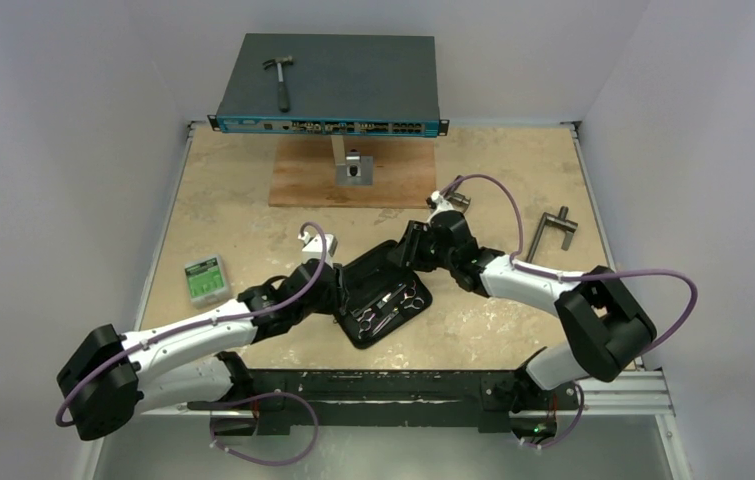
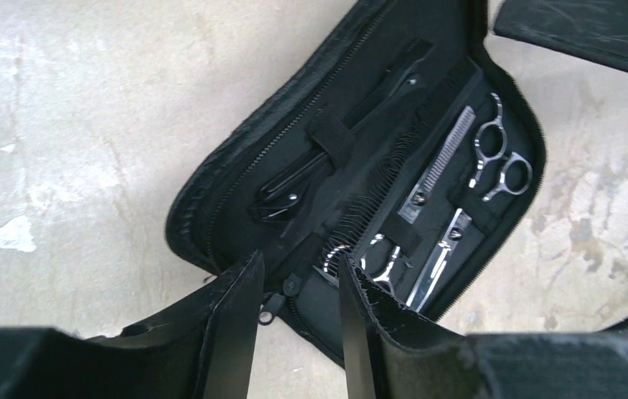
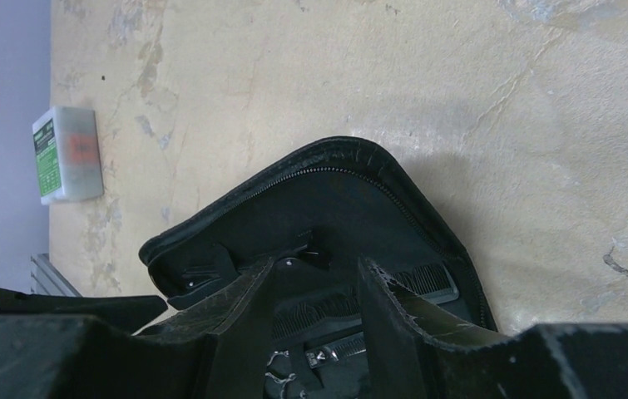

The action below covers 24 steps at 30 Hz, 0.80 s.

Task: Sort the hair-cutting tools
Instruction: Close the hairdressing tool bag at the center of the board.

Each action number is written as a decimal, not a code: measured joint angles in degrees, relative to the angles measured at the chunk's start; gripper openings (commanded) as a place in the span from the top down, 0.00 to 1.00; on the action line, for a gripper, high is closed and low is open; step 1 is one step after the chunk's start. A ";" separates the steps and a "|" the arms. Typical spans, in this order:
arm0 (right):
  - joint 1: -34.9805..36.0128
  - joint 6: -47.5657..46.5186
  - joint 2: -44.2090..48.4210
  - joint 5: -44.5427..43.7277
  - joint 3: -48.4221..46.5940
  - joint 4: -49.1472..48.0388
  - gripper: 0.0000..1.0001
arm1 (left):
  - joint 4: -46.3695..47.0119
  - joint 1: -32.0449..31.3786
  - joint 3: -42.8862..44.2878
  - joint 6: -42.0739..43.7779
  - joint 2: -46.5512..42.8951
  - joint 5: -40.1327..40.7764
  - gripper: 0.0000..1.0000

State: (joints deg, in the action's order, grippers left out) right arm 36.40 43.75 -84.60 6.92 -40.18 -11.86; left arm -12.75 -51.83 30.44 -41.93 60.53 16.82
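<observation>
A black zip case lies open at the table's middle. Two silver scissors sit strapped in its right half. In the left wrist view one pair of scissors lies above the other. The black comb runs along the middle fold and the black hair clip lies under a strap on the left. My left gripper is open and empty, its jaws either side of the zipper pull at the case's near edge. My right gripper is open and empty over the case's far end, above the comb.
A hammer lies on a blue-grey network switch at the back. A wooden board carries a grey metal stand. A grey T-handled tool lies at the right. A green-labelled box sits at the left.
</observation>
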 measured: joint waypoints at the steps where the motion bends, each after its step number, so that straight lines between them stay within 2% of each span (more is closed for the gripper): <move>1: 0.00 -0.07 0.11 -0.17 0.02 0.22 0.59 | -0.28 0.00 0.00 -0.44 0.15 0.70 0.63; 13: -0.22 -0.96 6.54 -4.63 4.26 1.01 0.57 | -1.01 0.68 0.74 -1.99 2.86 4.35 0.63; 18: -0.55 -1.11 8.02 -4.94 7.72 1.07 0.57 | 1.62 3.32 0.74 -2.03 4.00 1.84 0.64; 24: -0.59 -1.11 8.50 -4.92 9.79 1.09 0.58 | 4.90 4.72 0.74 -2.03 5.99 -2.12 0.70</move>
State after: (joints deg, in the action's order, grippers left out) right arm 35.81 42.63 -76.09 2.00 -30.39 -10.76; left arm -7.86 -47.11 31.18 -43.97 66.52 14.70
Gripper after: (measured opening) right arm 0.424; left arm 0.333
